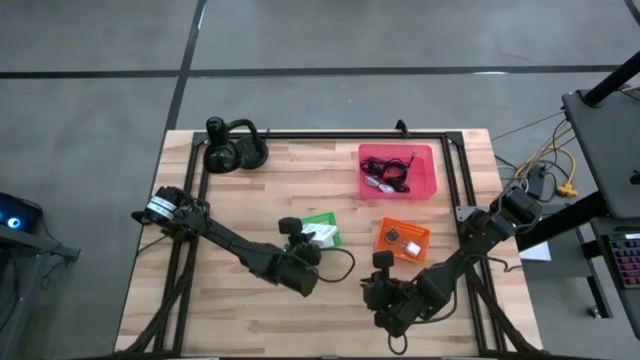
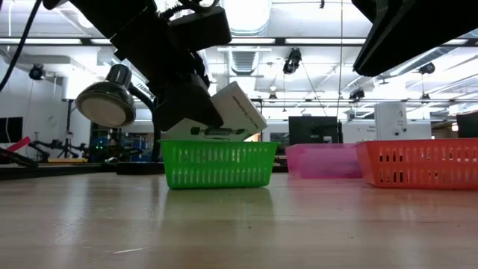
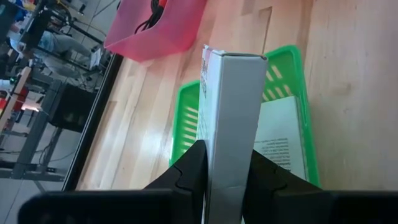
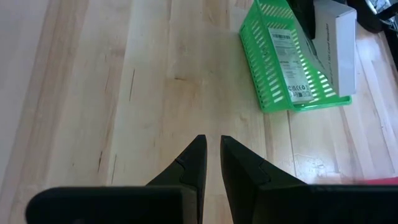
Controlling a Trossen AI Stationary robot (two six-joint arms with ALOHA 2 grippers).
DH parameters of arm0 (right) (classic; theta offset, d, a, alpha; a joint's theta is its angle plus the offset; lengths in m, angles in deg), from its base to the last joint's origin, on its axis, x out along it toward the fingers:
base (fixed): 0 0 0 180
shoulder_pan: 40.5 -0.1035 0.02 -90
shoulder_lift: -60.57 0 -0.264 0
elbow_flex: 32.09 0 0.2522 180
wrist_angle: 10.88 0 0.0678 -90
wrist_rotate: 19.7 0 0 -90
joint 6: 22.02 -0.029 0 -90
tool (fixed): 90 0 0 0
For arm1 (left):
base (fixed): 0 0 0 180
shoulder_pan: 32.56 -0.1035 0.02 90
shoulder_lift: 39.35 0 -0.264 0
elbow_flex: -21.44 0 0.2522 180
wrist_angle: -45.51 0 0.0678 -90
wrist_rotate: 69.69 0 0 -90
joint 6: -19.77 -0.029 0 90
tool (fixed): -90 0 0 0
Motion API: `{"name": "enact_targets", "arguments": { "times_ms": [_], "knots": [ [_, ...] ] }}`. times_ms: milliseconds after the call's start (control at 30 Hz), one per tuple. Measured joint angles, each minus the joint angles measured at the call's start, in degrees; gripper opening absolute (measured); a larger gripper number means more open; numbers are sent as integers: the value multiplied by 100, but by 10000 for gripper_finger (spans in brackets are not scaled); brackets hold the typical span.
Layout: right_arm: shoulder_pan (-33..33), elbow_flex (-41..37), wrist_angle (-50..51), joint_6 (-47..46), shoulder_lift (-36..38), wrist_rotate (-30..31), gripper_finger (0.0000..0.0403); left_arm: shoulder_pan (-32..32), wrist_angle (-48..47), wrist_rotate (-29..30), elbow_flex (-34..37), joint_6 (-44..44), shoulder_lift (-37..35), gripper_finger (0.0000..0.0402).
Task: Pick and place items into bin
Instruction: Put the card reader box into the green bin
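My left gripper point(image 3: 227, 152) is shut on a white flat box point(image 3: 233, 112) and hangs over the green bin point(image 1: 327, 219) at mid-table. In the low view the box point(image 2: 240, 107) stands tilted above the bin's rim point(image 2: 216, 146). Another white packet point(image 3: 280, 140) lies flat inside the bin. The pink bin point(image 1: 398, 172) holds black and red cables. The orange bin point(image 1: 403, 240) holds small silver and dark pieces. My right gripper point(image 4: 213, 140) hovers over bare wood near the table's front edge, its fingers a narrow gap apart and touching nothing. My left gripper pinches the white box between its two fingers, one on each broad face, at the box's near end point(image 3: 230, 171). The narrow edge faces the wrist camera. The fingers point(image 2: 187, 112) come slanting down from the table's left. The box is lifted clear, tilted over the green bin.
A black lamp sits at the far left of the table. A black frame point(image 1: 455, 180) runs along the table's edges. Bare wood lies left of the green bin and along the front edge. My right arm point(image 1: 450, 260) stretches in from the right, beside the orange bin.
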Motion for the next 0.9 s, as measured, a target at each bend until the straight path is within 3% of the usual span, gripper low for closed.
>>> {"name": "enact_targets", "arguments": {
  "times_ms": [167,567,900],
  "knots": [
    [0,0,-1,0,0,0,36,0,0,0,0,-102,0,71],
    [0,0,-2,0,0,0,36,-37,-11,4,0,-298,0,157],
    [0,0,-2,0,0,0,36,-35,-16,28,-85,-887,-9,189]
  ]
}}
